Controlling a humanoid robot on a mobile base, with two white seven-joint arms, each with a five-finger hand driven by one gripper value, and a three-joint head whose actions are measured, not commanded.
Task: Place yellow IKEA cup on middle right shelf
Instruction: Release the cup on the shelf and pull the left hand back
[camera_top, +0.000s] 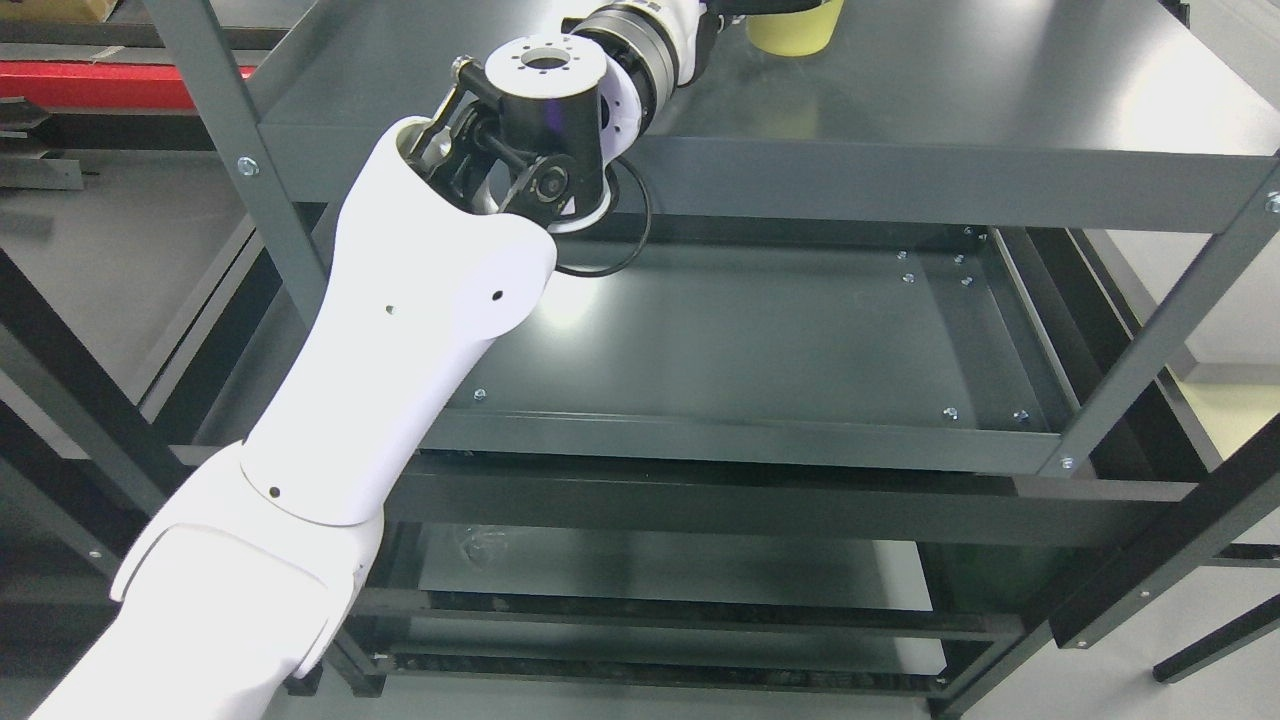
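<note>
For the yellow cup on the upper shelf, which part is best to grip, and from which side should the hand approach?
Only the lower part of the yellow cup shows at the top edge; it stands upright on the upper shelf. Probably best is a side grasp around its round wall, approaching level from the front left, where the left arm already reaches. The wall narrows downward, so gripping higher should slip less. The hand itself is out of view.

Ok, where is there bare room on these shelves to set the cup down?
The upper shelf is bare right of the yellow cup. The shelf below is bare from its middle to its right rim. The left arm crowds both shelves' left side.
</note>
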